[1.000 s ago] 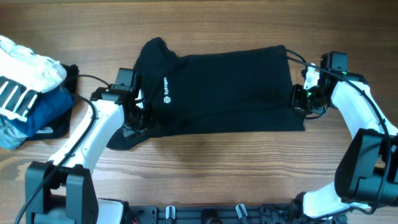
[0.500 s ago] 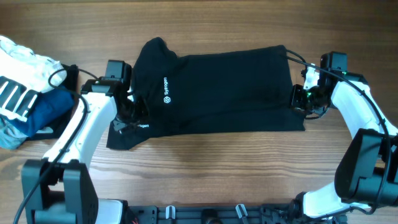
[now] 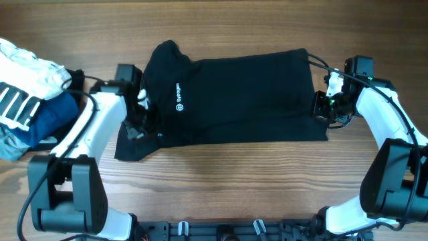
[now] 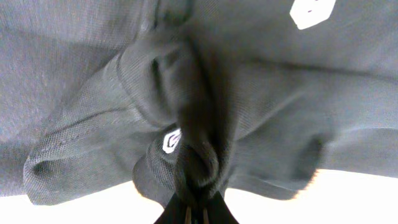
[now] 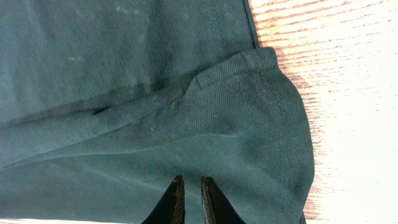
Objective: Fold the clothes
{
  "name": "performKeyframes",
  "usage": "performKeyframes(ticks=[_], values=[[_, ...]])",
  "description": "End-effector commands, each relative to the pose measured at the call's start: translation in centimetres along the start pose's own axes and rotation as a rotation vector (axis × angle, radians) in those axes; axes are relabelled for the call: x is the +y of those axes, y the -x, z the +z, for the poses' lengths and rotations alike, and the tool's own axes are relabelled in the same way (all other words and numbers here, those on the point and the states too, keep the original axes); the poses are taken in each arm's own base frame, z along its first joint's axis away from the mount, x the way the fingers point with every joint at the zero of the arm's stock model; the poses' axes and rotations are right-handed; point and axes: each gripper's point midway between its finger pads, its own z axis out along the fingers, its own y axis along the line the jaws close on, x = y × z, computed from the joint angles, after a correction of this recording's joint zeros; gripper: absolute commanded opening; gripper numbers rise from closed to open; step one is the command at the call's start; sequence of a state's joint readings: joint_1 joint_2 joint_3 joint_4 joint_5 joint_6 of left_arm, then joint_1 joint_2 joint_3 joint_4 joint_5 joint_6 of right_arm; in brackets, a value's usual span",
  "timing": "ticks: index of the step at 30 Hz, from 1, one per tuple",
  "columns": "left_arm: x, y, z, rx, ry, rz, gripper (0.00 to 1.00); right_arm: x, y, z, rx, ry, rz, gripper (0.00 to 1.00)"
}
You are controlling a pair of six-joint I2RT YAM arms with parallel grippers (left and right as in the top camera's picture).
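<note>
The black T-shirt (image 3: pixel 234 100) lies across the middle of the wooden table, with white logo lettering (image 3: pixel 178 97) on its left part. My left gripper (image 3: pixel 142 122) is at the shirt's lower left, by the sleeve. In the left wrist view its fingers (image 4: pixel 196 214) are shut on a bunched fold of black fabric (image 4: pixel 193 124). My right gripper (image 3: pixel 326 107) is at the shirt's right edge. In the right wrist view its fingers (image 5: pixel 191 190) are slightly apart over the flat fabric (image 5: pixel 155 93) near the hem corner.
A white garment with black stripes (image 3: pixel 23 84) lies on a folded blue garment (image 3: pixel 47 117) at the table's left edge, close to my left arm. Bare wood (image 3: pixel 234 174) lies in front of the shirt.
My left arm has swung up and left, then eased back right, tugging the sleeve; the sleeve lettering seen half a second ago is now covered. The right arm has not moved.
</note>
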State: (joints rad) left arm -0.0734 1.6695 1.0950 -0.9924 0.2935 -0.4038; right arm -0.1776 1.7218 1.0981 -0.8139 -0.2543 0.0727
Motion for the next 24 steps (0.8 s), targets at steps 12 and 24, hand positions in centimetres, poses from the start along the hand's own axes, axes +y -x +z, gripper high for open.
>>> performKeyframes(ticks=[12,24], values=[[0.0,4.0,-3.5,-0.084,-0.096,-0.114,0.63,0.0,-0.6,0.0,0.011,-0.006,-0.012,0.11],[3.0,2.3,-0.1,-0.124,0.181,-0.103,0.67,-0.1,-0.7,0.0,0.017,-0.010,-0.011,0.11]])
